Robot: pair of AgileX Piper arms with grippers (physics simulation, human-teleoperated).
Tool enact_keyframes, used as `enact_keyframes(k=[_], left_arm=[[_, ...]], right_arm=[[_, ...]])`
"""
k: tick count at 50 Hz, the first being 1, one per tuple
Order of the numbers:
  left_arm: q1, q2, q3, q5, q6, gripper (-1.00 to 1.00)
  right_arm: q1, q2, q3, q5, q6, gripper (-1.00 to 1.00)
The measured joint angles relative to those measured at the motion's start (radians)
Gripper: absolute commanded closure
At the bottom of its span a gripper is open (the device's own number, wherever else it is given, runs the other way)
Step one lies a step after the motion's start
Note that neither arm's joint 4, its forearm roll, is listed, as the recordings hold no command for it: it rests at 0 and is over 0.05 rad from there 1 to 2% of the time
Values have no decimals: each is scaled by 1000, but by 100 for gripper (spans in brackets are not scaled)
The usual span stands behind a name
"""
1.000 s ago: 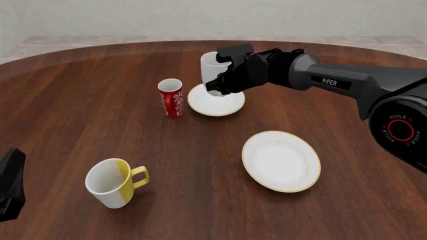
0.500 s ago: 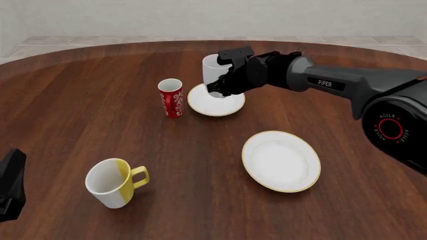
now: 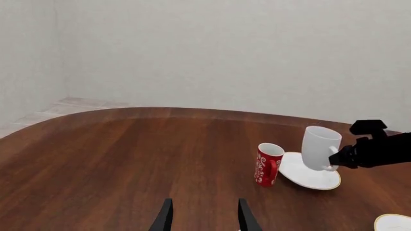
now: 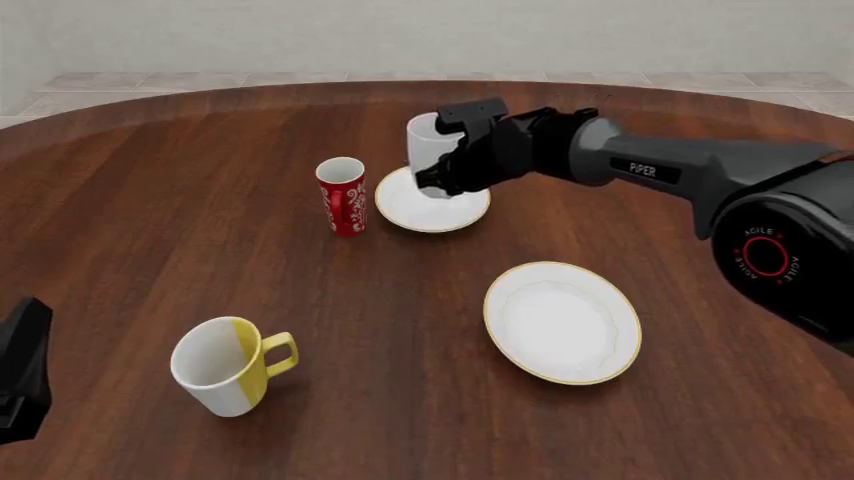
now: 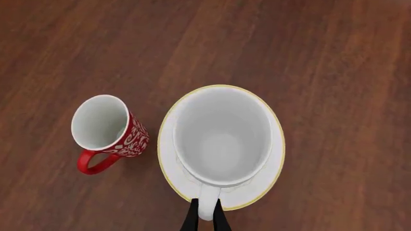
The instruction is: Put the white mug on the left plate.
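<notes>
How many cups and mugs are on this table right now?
3. The white mug hangs in the right tool over the left plate; the red patterned cup stands just left of that plate; the yellow-and-white mug sits near left.

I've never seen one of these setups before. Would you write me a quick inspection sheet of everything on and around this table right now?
Surface: dark wooden table, rounded far edge.
Job's things: white mug held by its handle above the small gold-rimmed plate; whether it touches the plate is unclear.
Clutter: red patterned cup beside that plate; yellow-and-white mug at near left; larger gold-rimmed plate at near right.
End effectors: right end effector shut on the white mug's handle; left end effector open, holding nothing.
Cables: nothing seen.
Surroundings: pale wall, tiled floor.
</notes>
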Motion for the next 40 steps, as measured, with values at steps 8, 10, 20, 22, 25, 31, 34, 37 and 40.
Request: enact_keyframes(k=[8, 10, 20, 22, 25, 31, 34, 37, 40], left_arm=[[0, 0, 0, 0, 0, -100], [0, 0, 0, -1, 0, -100], [0, 0, 0, -1, 0, -100], [0, 0, -1, -1, 0, -100], [0, 0, -1, -1, 0, -100], [0, 0, -1, 0, 0, -100], [-1, 0, -1, 0, 0, -100], [-1, 0, -1, 0, 1, -100], [-1, 0, 0, 0, 1, -100]], right_arm=[[2, 4, 0, -3, 1, 100], [3, 4, 1, -4, 1, 100], [7, 6, 8, -13, 4, 100], [7, 6, 10, -15, 5, 100], [8, 7, 12, -17, 5, 100], [10, 9, 16, -23, 6, 100], [10, 11, 18, -26, 6, 100], [11, 13, 19, -28, 6, 100], [11, 15, 20, -30, 6, 100]])
